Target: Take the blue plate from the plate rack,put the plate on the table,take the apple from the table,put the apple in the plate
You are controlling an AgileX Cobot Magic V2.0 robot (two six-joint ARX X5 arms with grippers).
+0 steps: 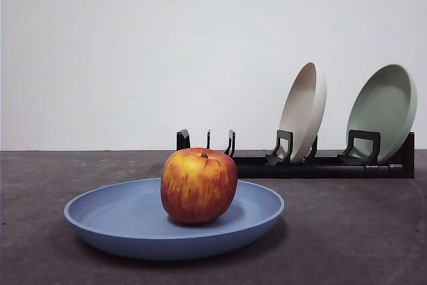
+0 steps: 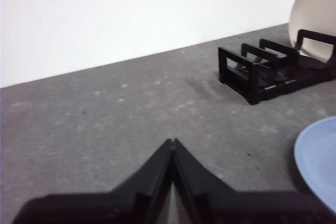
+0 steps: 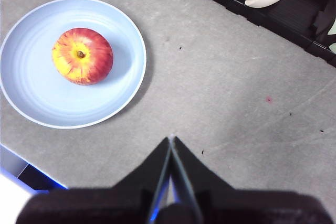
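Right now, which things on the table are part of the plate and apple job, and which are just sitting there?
Part of the job: the blue plate flat on the table, the apple resting in it, the plate rack.

Just sitting there: the beige plate and the green plate, both standing in the rack.

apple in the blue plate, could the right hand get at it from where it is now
Probably yes. The apple sits uncovered in the blue plate, with only bare table between it and the right hand. That hand is shut and empty, so it would need to open first.
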